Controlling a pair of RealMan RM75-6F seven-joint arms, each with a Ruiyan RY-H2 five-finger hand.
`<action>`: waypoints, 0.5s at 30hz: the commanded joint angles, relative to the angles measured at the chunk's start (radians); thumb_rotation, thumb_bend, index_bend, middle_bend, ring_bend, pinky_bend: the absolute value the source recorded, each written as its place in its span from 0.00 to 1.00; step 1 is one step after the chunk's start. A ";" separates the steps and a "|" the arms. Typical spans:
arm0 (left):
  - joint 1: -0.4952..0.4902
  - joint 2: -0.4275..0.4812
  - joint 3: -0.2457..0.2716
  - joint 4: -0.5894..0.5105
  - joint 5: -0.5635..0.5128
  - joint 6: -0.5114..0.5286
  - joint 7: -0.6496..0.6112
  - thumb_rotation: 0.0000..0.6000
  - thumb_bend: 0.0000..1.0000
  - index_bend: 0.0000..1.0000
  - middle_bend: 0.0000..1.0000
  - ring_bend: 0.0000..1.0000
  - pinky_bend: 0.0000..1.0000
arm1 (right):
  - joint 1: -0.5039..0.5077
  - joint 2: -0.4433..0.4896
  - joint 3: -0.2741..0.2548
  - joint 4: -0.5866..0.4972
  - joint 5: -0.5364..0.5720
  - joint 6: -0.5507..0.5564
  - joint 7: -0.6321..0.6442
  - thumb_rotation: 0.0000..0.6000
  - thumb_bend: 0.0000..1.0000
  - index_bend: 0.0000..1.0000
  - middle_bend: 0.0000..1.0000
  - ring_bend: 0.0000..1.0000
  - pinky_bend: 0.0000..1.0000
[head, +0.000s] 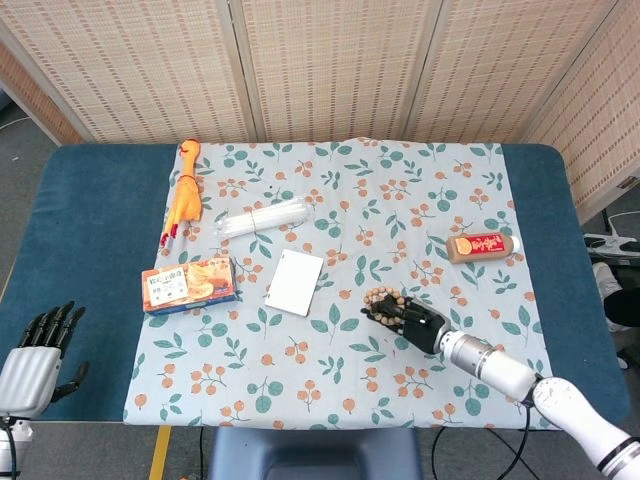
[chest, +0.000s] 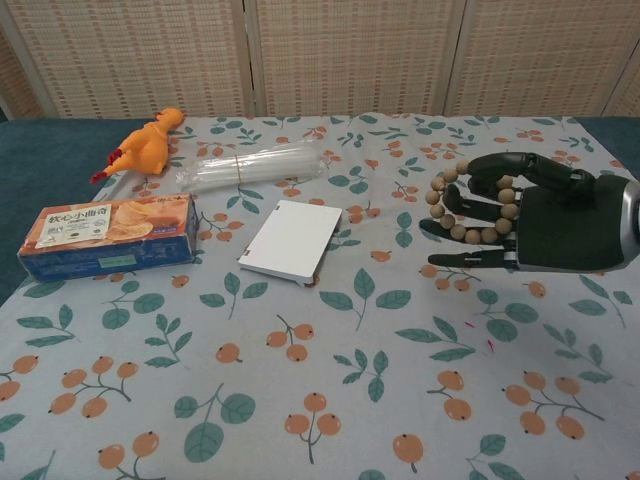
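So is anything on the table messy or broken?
Nothing looks broken or spilled. The only odd sight is the wooden bead bracelet looped over the right hand's fingers above the floral tablecloth. The orange rubber chicken just lies on its side.

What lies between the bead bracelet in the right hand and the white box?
Nothing but bare floral cloth. In both views the stretch from the bead bracelet, looped on the right hand, to the white box holds no object.
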 joint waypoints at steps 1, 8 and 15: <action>0.000 -0.001 0.000 0.001 0.000 -0.001 0.000 1.00 0.40 0.00 0.00 0.00 0.10 | -0.121 -0.178 0.180 0.174 0.241 -0.280 -0.285 0.99 0.55 0.30 0.47 0.20 0.06; 0.000 -0.001 0.000 0.000 0.000 -0.002 0.002 1.00 0.40 0.00 0.00 0.00 0.10 | -0.125 -0.230 0.185 0.276 0.315 -0.354 -0.535 0.80 0.52 0.25 0.44 0.18 0.07; -0.001 -0.002 0.000 0.002 -0.001 -0.008 0.001 1.00 0.40 0.00 0.00 0.00 0.10 | -0.130 -0.228 0.154 0.251 0.315 -0.325 -0.713 0.41 0.26 0.17 0.40 0.15 0.08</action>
